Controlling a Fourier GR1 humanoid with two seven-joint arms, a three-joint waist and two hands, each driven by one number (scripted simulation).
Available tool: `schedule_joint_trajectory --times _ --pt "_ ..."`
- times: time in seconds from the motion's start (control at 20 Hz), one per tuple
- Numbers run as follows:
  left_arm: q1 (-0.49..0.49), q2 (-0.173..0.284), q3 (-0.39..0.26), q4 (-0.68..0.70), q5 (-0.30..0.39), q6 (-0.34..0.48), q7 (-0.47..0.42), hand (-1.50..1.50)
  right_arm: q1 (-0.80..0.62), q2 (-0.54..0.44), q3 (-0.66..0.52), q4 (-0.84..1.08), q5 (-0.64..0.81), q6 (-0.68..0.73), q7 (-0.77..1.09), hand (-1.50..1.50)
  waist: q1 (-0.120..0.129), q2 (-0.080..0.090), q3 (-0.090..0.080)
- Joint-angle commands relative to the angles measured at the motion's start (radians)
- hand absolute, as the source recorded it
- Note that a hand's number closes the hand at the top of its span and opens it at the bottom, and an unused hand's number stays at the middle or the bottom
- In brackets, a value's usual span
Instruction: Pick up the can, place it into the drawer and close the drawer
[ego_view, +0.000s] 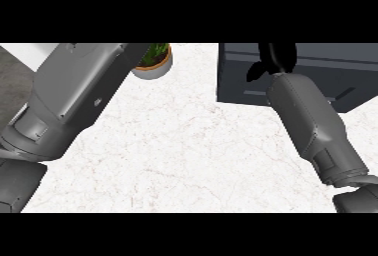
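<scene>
The can shows nowhere in the head view. A dark grey drawer unit (325, 65) stands at the back right of the white marble counter (192, 150). My right hand (275, 61) lies over the unit's front, its fingers pointing straight away from me and its thumb spread to the left. It holds nothing that I can see. My left forearm (74, 95) rises from the lower left to the top edge, and its hand is out of the picture. From here I cannot tell whether the drawer stands open or closed.
A small potted plant in a pale bowl (153, 64) stands at the back, just right of my left forearm. A grey floor strip (15, 85) borders the counter's left edge.
</scene>
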Motion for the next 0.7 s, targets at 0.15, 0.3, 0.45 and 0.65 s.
schedule_joint_trajectory --times 0.15,0.3,0.45,0.65 --pt "0.076 0.051 -0.016 -0.114 -0.010 -0.013 0.044 -1.50 -0.136 -0.017 -0.054 0.088 -0.024 -0.023 -0.010 -1.50 0.027 0.002 -0.001" --pt "0.095 0.076 -0.020 -0.155 -0.014 -0.023 0.060 -1.50 -0.142 0.017 -0.085 0.085 -0.066 -0.036 -0.053 -1.50 0.028 0.002 0.000" --pt "0.147 0.100 -0.002 -0.191 0.008 -0.051 0.056 -1.50 -0.155 0.010 -0.142 0.054 -0.144 -0.007 -0.150 -1.50 0.023 0.003 0.001" --pt "0.157 0.131 -0.012 -0.263 -0.006 -0.029 0.098 -1.50 -0.176 -0.011 -0.172 0.084 -0.166 0.025 -0.178 -1.50 0.018 -0.004 0.000"
